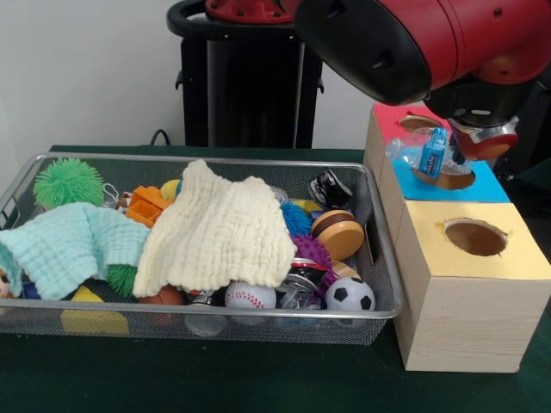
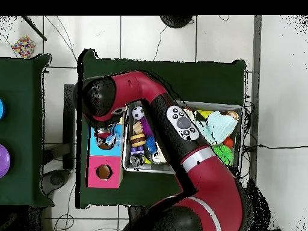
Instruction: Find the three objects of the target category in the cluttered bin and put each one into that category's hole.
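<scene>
So the wire mesh bin (image 1: pixel 379 249) sits left of the boxes, stuffed with a green spiky ball (image 1: pixel 67 181), a mint cloth (image 1: pixel 69 245), a cream cloth (image 1: pixel 215 232), a baseball (image 1: pixel 250 296) and a mini soccer ball (image 1: pixel 349 295). Over the blue box's hole (image 1: pixel 446 178), the gripper (image 1: pixel 465 148) is clamped on a clear plastic bottle (image 1: pixel 426 155).

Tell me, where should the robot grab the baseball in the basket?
Probably from straight above, pinching the baseball across its round sides. It lies at the bin's near wall, partly under the cream cloth, with a soccer ball close by, so sideways room looks tight.
</scene>
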You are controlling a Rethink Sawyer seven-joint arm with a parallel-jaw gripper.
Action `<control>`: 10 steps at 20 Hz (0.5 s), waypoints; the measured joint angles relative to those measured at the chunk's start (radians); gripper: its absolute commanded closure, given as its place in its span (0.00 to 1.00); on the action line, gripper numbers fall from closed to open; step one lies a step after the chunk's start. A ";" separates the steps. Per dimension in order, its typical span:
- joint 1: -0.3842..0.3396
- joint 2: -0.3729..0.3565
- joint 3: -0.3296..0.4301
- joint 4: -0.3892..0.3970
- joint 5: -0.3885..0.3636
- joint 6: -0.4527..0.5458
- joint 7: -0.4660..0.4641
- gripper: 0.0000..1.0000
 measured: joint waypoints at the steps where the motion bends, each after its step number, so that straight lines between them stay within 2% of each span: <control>1: 0.000 -0.001 0.000 0.000 0.000 -0.002 0.000 1.00; 10: 0.000 -0.007 0.000 0.000 -0.003 -0.041 0.000 1.00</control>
